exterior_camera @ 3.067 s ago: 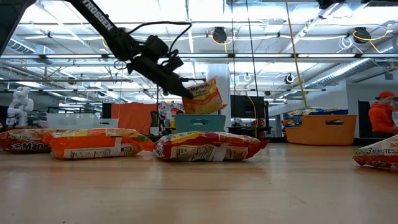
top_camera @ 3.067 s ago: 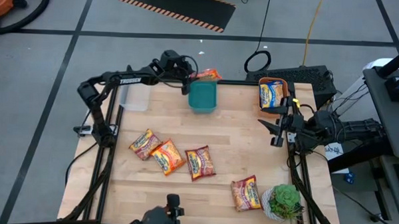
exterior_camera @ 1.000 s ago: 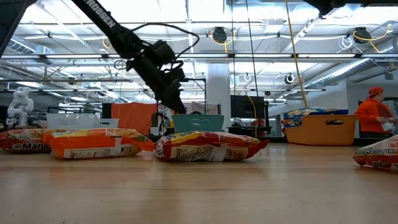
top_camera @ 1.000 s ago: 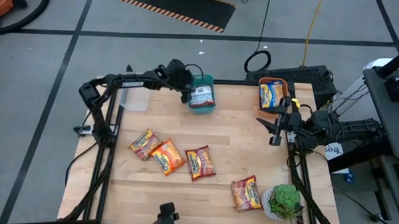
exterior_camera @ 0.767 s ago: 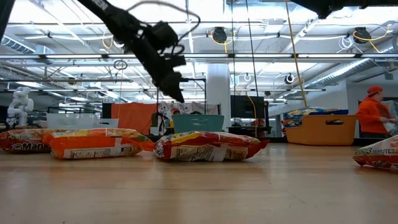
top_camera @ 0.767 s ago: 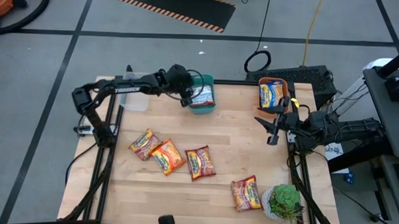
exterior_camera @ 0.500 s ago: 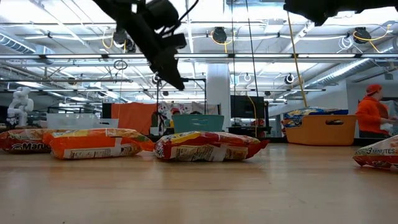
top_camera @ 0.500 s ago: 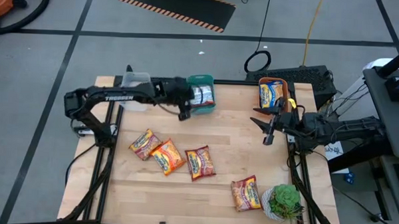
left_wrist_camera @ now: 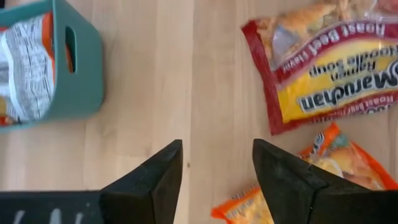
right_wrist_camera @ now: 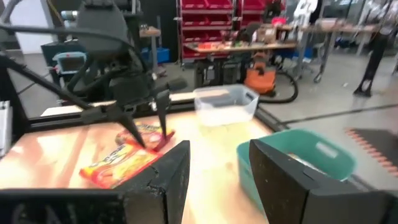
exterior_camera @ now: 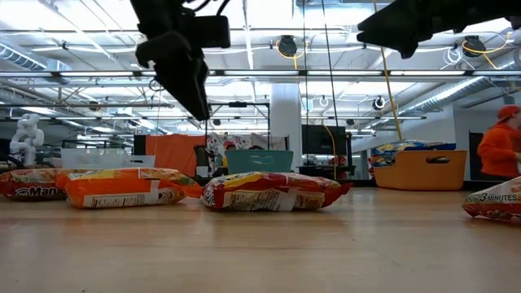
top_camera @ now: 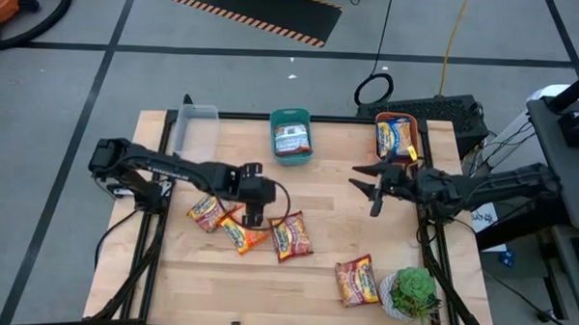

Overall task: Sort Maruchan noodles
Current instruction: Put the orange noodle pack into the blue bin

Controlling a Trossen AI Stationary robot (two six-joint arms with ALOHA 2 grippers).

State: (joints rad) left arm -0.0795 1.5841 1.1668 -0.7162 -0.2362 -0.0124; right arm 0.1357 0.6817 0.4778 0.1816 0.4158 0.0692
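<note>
Left wrist view shows a packet [left_wrist_camera: 28, 65] inside the teal bin [left_wrist_camera: 78, 68]. Left gripper [top_camera: 253, 211] (near that bin) and right gripper [top_camera: 371, 189]: jaws apart, empty.

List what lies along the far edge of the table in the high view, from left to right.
Clear bin → teal bin with a packet inside → orange bin with a packet inside.
</note>
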